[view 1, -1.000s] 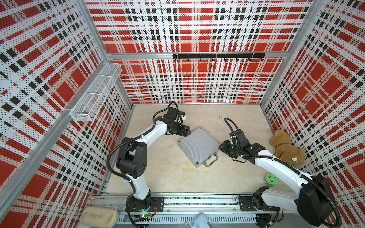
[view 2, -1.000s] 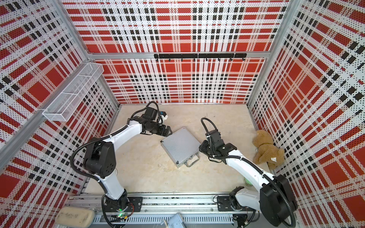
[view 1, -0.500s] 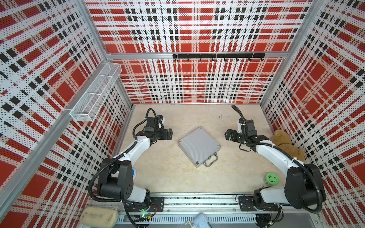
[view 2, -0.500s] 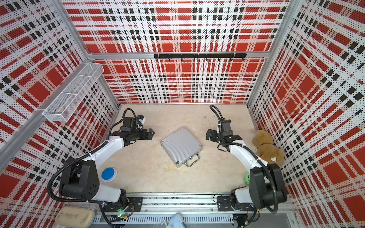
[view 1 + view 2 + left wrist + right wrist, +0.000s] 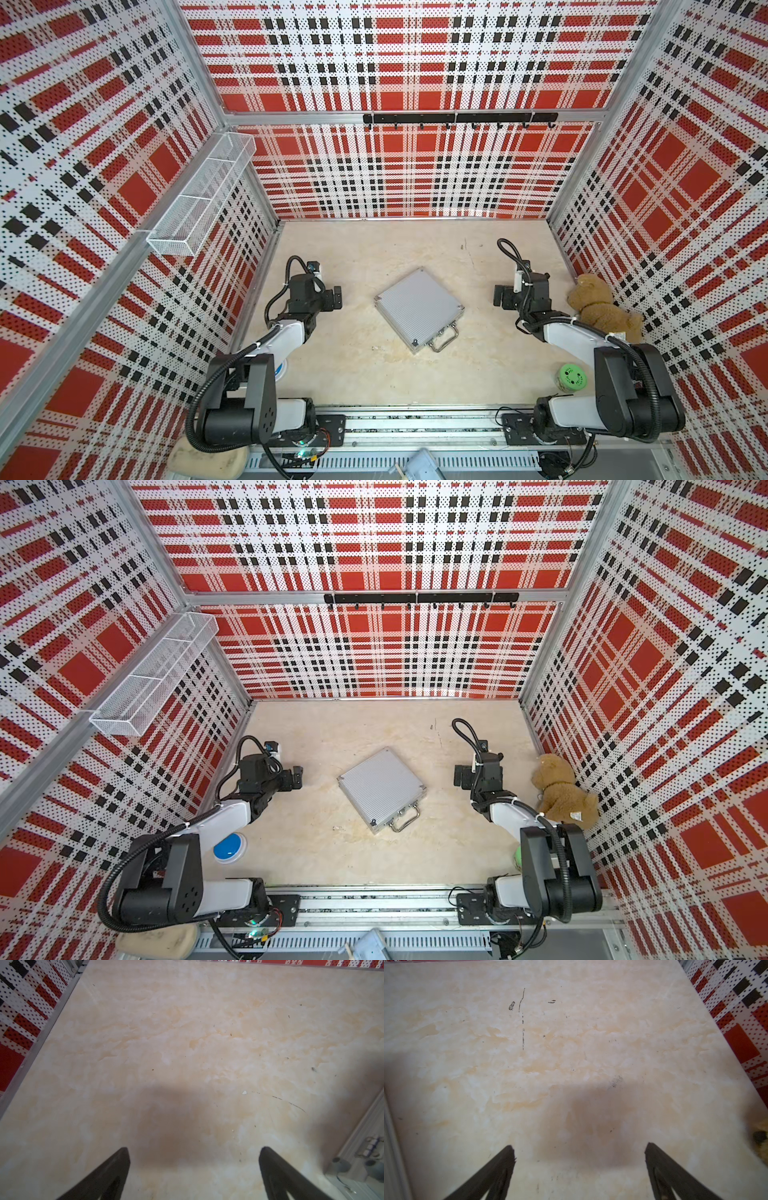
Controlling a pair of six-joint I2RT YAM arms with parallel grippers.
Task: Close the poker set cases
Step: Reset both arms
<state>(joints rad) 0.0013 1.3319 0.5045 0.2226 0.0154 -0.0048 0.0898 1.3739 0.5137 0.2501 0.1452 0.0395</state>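
Since a second ago, the left gripper (image 5: 338,296) and the right gripper (image 5: 500,296) have drawn back from the poker set case (image 5: 419,309), where both were working at its corners. We now see them well apart from it, one toward the left edge of the table (image 5: 374,249) and one toward the right. Each has its fingers spread wide over bare tabletop. The case lies shut and flat mid-table, with its handle (image 5: 444,340) toward the front edge.

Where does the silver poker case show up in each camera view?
Top view: silver case lying shut, centre frame.
Top view: case centre frame again.
Left wrist: only its hinged corner, at frame edge.
Right wrist: not identifiable.
Shared landmark: teddy bear, top views and right wrist.
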